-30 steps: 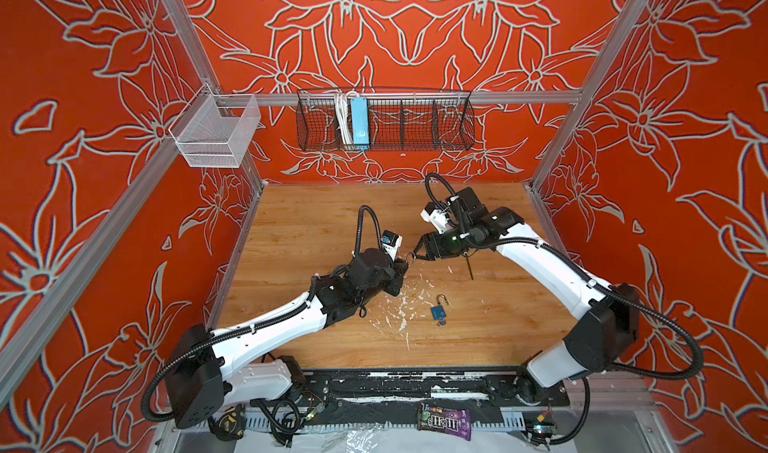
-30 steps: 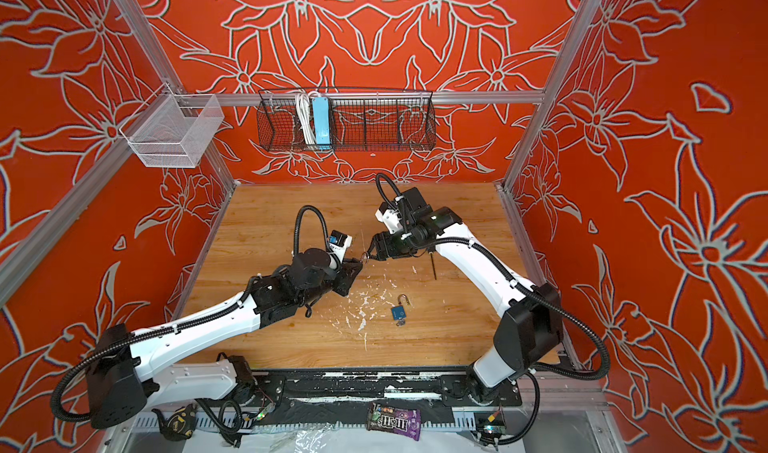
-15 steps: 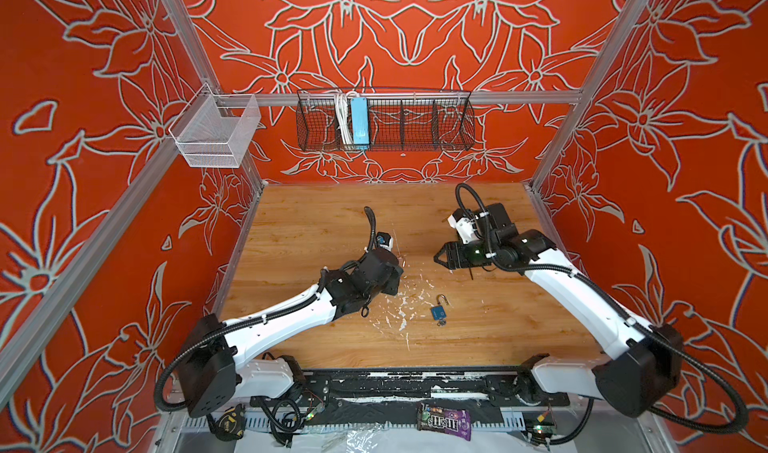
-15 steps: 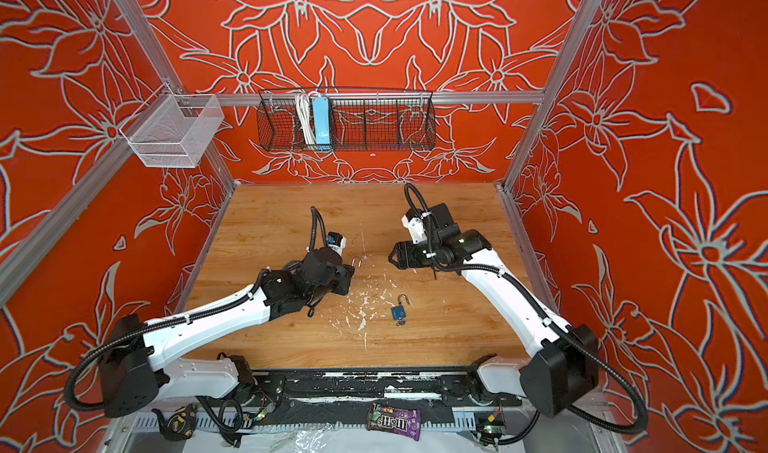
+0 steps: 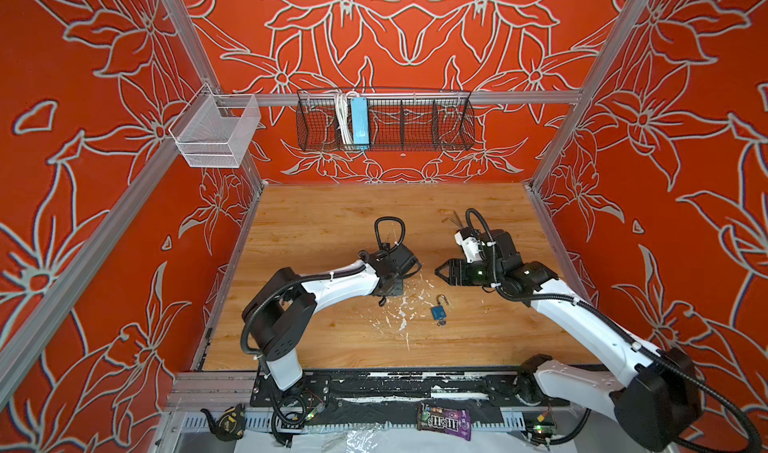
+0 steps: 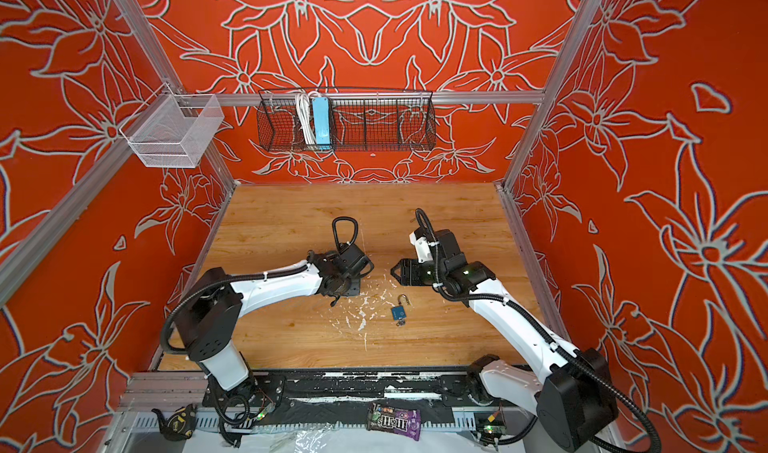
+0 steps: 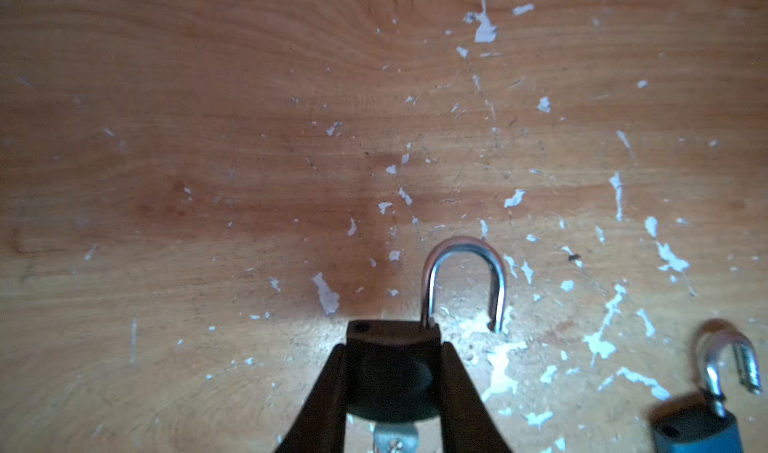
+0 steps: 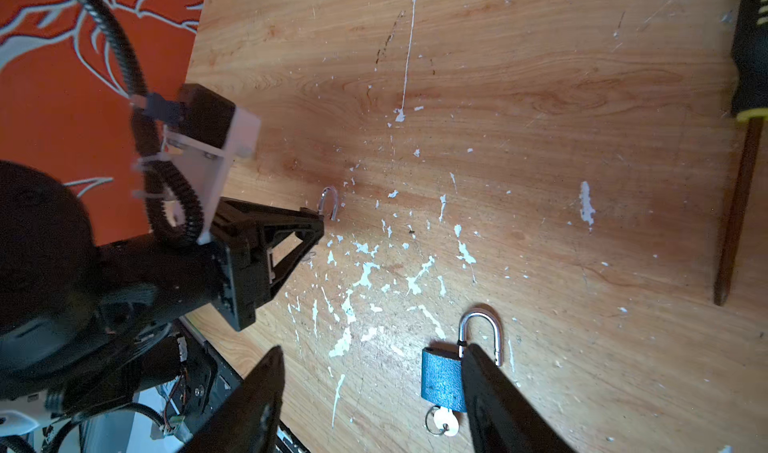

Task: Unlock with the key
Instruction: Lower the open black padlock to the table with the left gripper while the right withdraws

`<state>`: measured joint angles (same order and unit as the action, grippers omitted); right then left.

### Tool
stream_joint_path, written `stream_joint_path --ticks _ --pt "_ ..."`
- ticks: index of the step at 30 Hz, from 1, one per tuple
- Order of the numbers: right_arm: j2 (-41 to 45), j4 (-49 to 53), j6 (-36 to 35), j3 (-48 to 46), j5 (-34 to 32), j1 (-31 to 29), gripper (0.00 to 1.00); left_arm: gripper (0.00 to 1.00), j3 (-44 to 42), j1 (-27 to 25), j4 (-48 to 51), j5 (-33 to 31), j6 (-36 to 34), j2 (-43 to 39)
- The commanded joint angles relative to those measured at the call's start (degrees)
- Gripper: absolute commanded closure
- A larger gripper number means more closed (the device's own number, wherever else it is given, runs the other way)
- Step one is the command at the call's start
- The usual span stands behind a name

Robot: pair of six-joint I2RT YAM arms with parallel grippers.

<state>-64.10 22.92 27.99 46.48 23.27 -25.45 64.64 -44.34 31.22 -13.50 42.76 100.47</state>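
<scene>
Partly hidden: the dark padlock point(image 7: 392, 372) sits clamped in the left gripper point(image 7: 393, 349). Its whole body is within the frame. A bit of bright metal point(image 7: 390, 438) under it is too cut off to name. Its shackle point(image 7: 465, 280) is swung open, free end clear of the body. In both top views the left wrist covers the dark padlock and it cannot be made out.

The blue padlock point(image 8: 442, 378) lies flat on the table point(image 5: 332, 230) with its own shackle open too. The key point(image 8: 445, 422), on a ring, sits in its base. In the right wrist view one finger point(image 8: 498, 409) overlaps its body.

The right gripper point(image 8: 374, 353) has its jaws spread with nothing between them. In a top view it lies toward the back wall from the blue padlock point(image 5: 438, 313), apart from it. The left gripper is near the blue padlock on its left, not touching.

A screwdriver point(image 8: 744, 180) is cut off at the frame edge.

Against one second ago, the two grippers were nearly tip to tip at mid-table and now stand apart. The right arm has drawn back to the right. The blue padlock is unmoved.
</scene>
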Motion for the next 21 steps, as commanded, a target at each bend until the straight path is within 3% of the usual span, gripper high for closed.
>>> stream_joint_path --ticks 1,9,15,21 --pt "0.76 -3.98 2.69 -1.13 -0.65 0.52 0.31 1.0 2.01 0.92 2.0 1.67 2.24 2.51" --pt "2.99 -4.49 2.95 -2.71 -2.02 1.0 0.31 0.99 1.81 1.36 0.86 2.4 2.59 5.58" --pt "3.0 -5.06 3.65 -3.56 -1.44 1.36 0.31 0.83 1.19 1.36 0.73 2.77 1.62 5.69" --pt "3.55 -4.61 3.33 -3.26 -1.55 1.63 0.31 0.58 1.25 1.51 0.57 3.8 1.28 5.1"
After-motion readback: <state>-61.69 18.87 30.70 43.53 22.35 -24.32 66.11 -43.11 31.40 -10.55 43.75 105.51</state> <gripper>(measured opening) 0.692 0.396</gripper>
